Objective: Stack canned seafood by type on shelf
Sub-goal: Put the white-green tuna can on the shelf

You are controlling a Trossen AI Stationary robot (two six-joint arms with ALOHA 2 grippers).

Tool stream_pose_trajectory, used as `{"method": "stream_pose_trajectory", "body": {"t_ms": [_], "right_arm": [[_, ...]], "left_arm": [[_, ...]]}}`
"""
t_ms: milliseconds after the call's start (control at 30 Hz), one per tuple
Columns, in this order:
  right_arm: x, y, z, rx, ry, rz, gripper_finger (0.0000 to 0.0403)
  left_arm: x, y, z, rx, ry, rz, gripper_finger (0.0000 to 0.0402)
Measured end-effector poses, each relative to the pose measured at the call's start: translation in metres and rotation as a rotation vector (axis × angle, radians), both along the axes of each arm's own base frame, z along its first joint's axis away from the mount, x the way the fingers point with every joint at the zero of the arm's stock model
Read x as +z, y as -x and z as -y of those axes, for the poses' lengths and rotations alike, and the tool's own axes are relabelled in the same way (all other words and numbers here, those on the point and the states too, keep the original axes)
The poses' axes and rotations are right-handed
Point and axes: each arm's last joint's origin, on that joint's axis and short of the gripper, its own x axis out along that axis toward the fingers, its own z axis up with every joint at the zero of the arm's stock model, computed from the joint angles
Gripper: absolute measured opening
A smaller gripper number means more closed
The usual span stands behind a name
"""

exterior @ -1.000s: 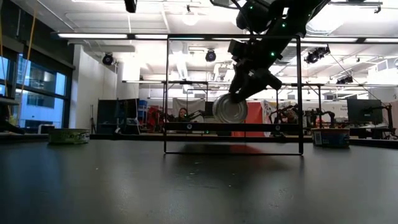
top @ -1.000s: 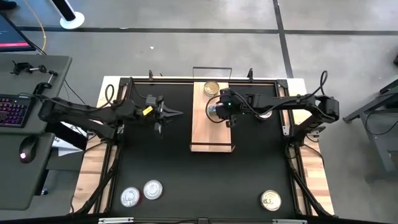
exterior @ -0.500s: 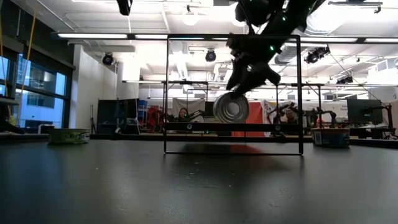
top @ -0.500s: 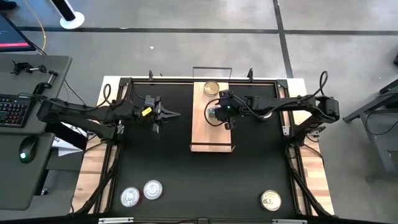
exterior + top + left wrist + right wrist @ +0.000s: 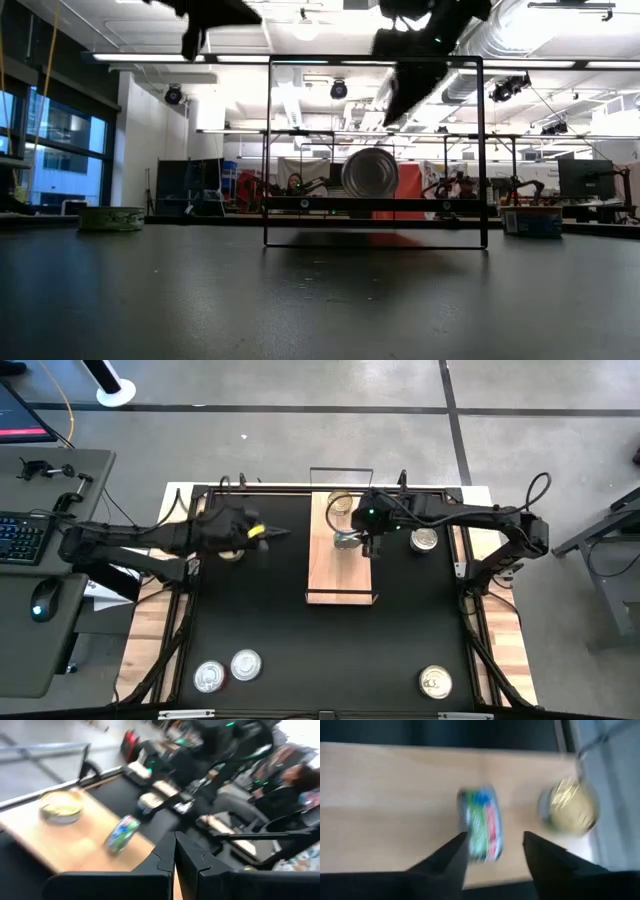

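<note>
Though flat from above, tin (image 5: 370, 173) on edge.

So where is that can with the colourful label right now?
In the high view the colourful can stands on its edge on the wooden shelf, toward its far end, near the gold-lidded can, with the open right gripper just beside it.

The black table (image 5: 260, 610) carries the light-wood shelf (image 5: 322, 575) at its far middle, where a gold-lidded tin (image 5: 339, 502) lies flat and a second tin (image 5: 347, 539) stands on edge beside it, while five more tins (image 5: 245, 664) sit scattered on the tabletop itself.
</note>
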Motion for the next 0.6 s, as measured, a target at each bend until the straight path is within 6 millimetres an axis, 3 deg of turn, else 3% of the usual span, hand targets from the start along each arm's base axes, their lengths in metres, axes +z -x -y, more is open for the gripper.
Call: {"method": "stream_pose_trajectory", "body": {"t_ms": [167, 400, 600], "right_arm": [[-0.017, 0.024, -0.003, -0.074, -0.221, 0.052, 0.0020], [-0.046, 0.029, -0.017, -0.145, -0.268, 0.074, 0.0003], [-0.056, 0.026, -0.014, -0.202, -0.209, 0.110, 0.0001]], "left_arm": [[-0.008, -0.021, -0.044, -0.095, 0.046, -0.086, 0.0000], [-0.049, -0.076, -0.104, -0.254, 0.119, -0.232, 0.0000], [-0.077, -0.114, -0.128, -0.277, 0.118, -0.305, 0.0000]]}}
